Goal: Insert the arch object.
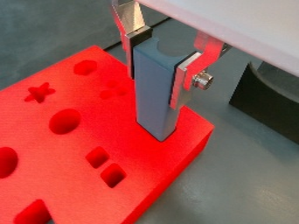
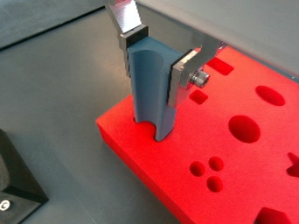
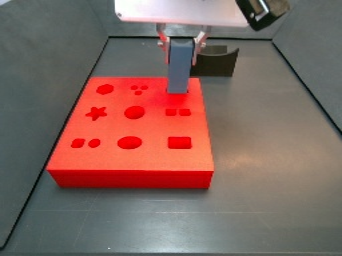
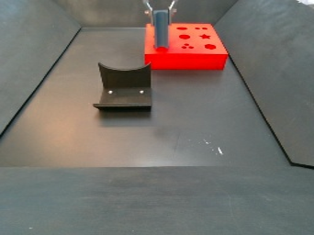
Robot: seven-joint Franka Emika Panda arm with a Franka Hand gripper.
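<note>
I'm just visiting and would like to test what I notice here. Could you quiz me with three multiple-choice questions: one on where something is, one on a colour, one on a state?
1. Where is the gripper?
A. Above a corner of the red block
B. Over the fixture
C. Resting on the bare floor

2. What colour is the arch piece?
A. Yellow
B. Blue-grey
C. Green

3. What is the state of the gripper?
A. Wide open and empty
B. Shut on the arch piece
C. Out of sight

Answers:
1. A: in a side view it hangs over the far corner of the red block, away from the fixture.
2. B: both wrist views show it blue-grey.
3. B: the silver fingers press the upright piece from both sides, its lower end at the block's top.
</note>
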